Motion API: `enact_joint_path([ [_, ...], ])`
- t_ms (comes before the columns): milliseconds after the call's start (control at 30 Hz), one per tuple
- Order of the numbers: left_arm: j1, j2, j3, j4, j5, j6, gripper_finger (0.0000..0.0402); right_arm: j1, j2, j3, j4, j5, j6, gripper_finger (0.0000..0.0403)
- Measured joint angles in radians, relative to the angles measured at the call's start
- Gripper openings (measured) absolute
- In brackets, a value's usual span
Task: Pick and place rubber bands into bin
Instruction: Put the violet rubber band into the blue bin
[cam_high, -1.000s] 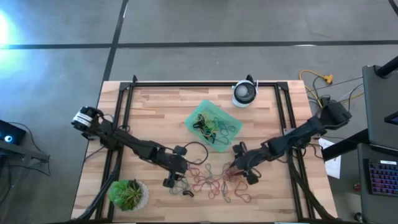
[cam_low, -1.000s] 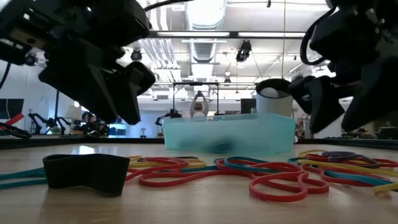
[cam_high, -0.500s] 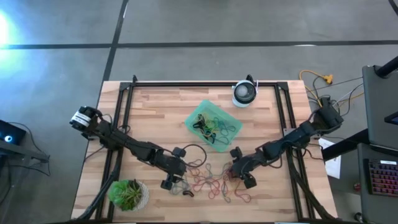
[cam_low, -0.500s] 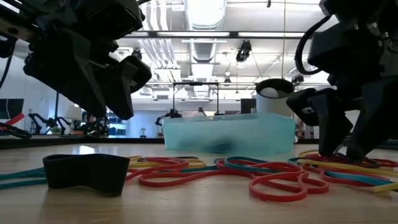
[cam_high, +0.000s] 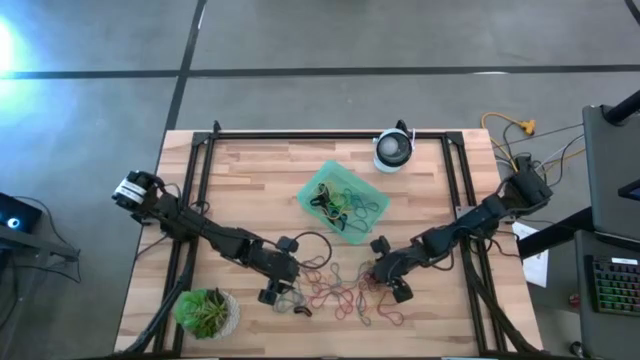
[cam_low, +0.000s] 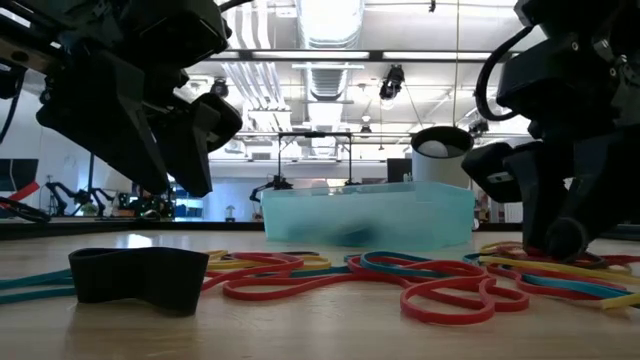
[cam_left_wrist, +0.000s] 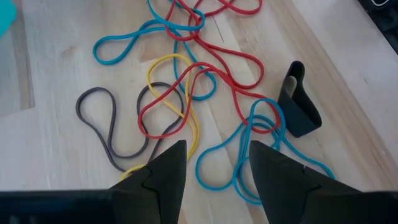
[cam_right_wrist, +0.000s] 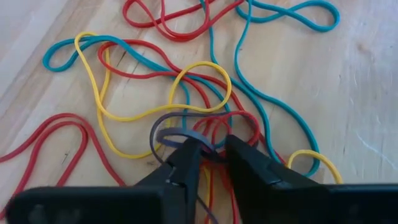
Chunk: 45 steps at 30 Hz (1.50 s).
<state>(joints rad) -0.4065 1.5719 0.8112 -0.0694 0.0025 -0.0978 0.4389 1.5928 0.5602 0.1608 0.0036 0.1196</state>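
Many loose rubber bands (cam_high: 340, 290) in red, blue, yellow and grey lie tangled on the wooden table near its front edge. More of them lie in the mint-green bin (cam_high: 343, 200) behind. My right gripper (cam_right_wrist: 214, 152) is down on the right side of the tangle, shut on crossing strands. My left gripper (cam_left_wrist: 217, 165) hangs open above the tangle's left side and touches nothing. A wide black band (cam_left_wrist: 298, 102) stands on its edge nearer the front edge. My right gripper pinches crossing strands between its two fingertips, a grey band and red ones (cam_right_wrist: 211, 144) where they overlap. The fingers slant down from the table's right, their tips (cam_low: 555, 235) at the tabletop. The bands still lie slack and flat on the wood.
A round white-and-black device (cam_high: 393, 150) stands at the far edge. A potted plant (cam_high: 205, 312) sits at the near left corner. Black frame rails (cam_high: 200, 190) run along the table's left, right and far sides. Bare wood lies left of the bin.
My right gripper has come down onto the right side of the tangle and drawn its fingers together over the crossing strands. The bands have stayed on the table.
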Motion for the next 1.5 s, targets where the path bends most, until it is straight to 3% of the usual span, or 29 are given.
enact_joint_path([
  [167, 0.0, 0.0, 0.0, 0.001, -0.002, 0.0, 0.016, 0.002, -0.015, 0.0, -0.013, 0.0, -0.018, 0.0014],
  [767, 0.0, 0.0, -0.007, 0.002, -0.004, 0.0, 0.016, 0.055, -0.29, -0.002, -0.113, -0.008, 0.015, 0.0009],
  [1100, 0.0, 0.0, -0.012, 0.007, -0.005, 0.0, 0.016, 0.087, -0.161, -0.011, -0.152, -0.003, 0.152, 0.0009],
  [1500, 0.0, 0.0, -0.013, 0.009, -0.007, 0.0, 0.016, 0.087, -0.105, -0.011, -0.092, -0.003, 0.158, 0.0009],
])
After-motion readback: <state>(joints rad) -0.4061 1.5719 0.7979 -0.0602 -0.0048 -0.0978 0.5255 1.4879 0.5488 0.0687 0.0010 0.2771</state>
